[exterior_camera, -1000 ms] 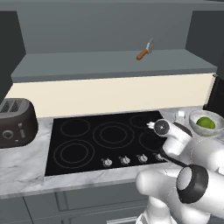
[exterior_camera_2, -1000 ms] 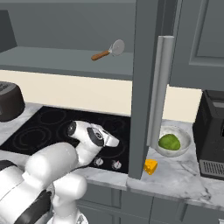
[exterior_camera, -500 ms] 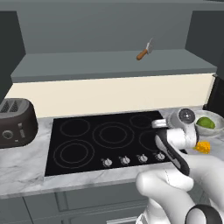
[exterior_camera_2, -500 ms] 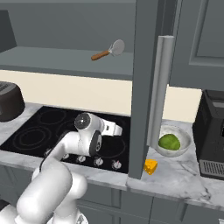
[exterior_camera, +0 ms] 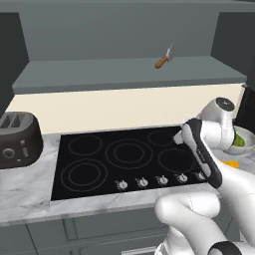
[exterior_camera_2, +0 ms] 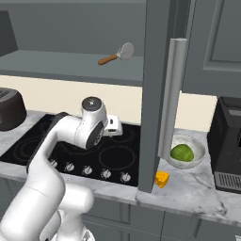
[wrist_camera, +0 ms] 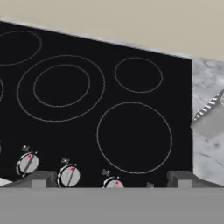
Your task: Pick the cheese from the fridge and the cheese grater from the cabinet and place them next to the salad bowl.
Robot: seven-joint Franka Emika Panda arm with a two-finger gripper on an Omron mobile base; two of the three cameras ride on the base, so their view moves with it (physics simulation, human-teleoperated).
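Note:
The cheese point(exterior_camera_2: 162, 179), a small yellow-orange wedge, lies on the marble counter just in front of the salad bowl point(exterior_camera_2: 186, 151); both also sit at the right edge as cheese point(exterior_camera: 230, 163) and bowl point(exterior_camera: 240, 141). My gripper point(wrist_camera: 111, 180) hangs open and empty above the stove's right burners, its hand point(exterior_camera_2: 113, 126) left of the bowl. A grey metal piece with a toothed edge point(wrist_camera: 210, 117), which looks like the cheese grater, lies on the counter right of the stove. The cabinet point(exterior_camera: 124, 74) shelf runs above. The fridge is out of view.
A brown-handled utensil point(exterior_camera: 164, 57) lies on the cabinet shelf. The open cabinet door point(exterior_camera_2: 160, 94) hangs in front of the bowl. A dark toaster point(exterior_camera: 17, 139) stands left of the black stove point(exterior_camera: 124, 159). A black coffee machine point(exterior_camera_2: 228, 141) stands at the far right.
The arm has lifted and its elbow has swung upward; the hand rose a little above the stove's right side. The jaws stayed open. Cheese and bowl have not moved.

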